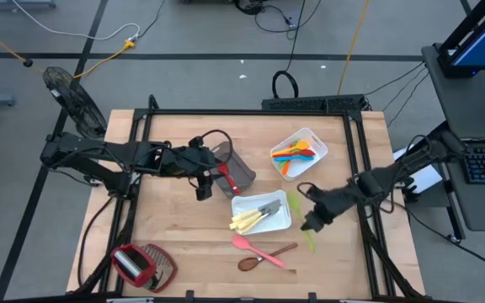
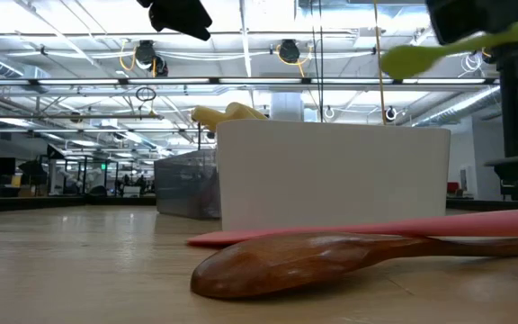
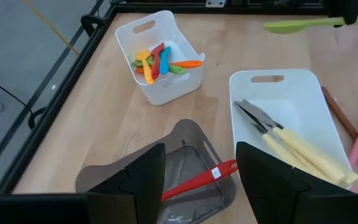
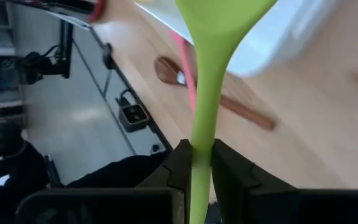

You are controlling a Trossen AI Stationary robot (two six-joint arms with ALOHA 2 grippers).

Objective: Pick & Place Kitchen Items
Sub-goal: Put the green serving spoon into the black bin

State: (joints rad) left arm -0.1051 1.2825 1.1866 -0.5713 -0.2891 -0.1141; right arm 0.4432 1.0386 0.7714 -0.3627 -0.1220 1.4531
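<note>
You are carrying a green spatula (image 4: 209, 74) above the desk (image 1: 183, 236), just beside the tray of knives (image 1: 261, 212). It is pinched by its thin handle only, so it could swivel or slip out if you are swinging quickly — and its long blade could clip the tray's rim. The right pincer (image 4: 196, 163) is clamping that handle, the blade sticking out ahead of the fingers. The left pincer (image 3: 199, 180) is hanging half open over the grey bin (image 3: 185, 146) holding a red utensil (image 3: 197, 182).
</note>
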